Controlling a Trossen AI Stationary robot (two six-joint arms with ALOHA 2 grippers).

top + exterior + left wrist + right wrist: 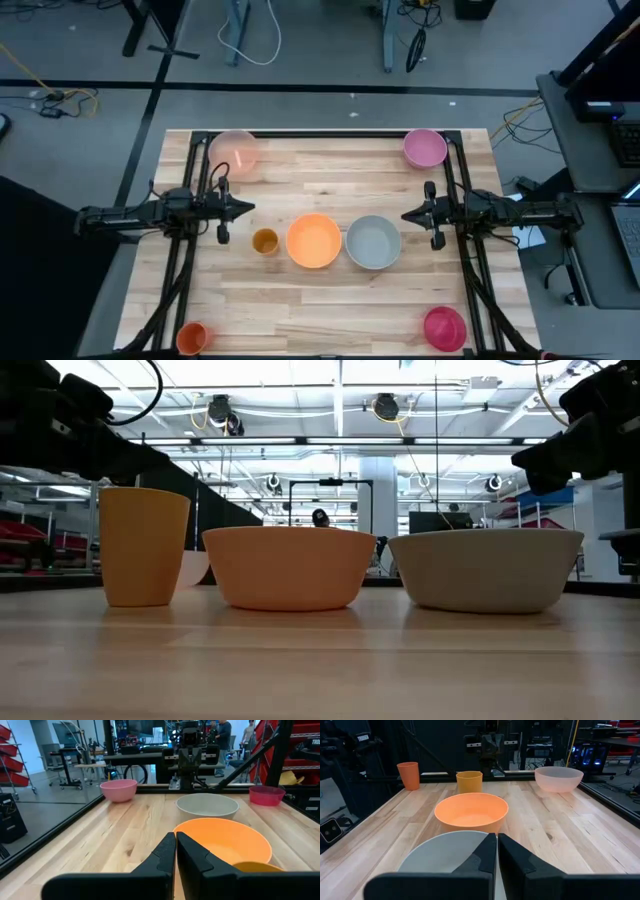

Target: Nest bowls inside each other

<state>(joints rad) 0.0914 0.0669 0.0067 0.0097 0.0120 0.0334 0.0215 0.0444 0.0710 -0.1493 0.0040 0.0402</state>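
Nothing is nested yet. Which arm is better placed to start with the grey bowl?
Probably the right. The right gripper, shut and empty, hangs just beside the grey bowl. The left gripper, also shut, has the amber cup and the orange bowl between it and that bowl.

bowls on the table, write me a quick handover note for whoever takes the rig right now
Left gripper: shut, holding nothing, parked at the table's left side beside the amber cup.
Right gripper: shut, holding nothing, parked at the right side near the grey bowl.
Bowls: orange bowl and grey bowl side by side mid-table. Pale pink bowl at the far left corner, mid pink bowl at the far right corner, magenta bowl at the near right corner.
Also there: an orange cup at the near left corner.
Done: nothing nested; all five bowls sit apart.
Left: stack all five bowls into one another.
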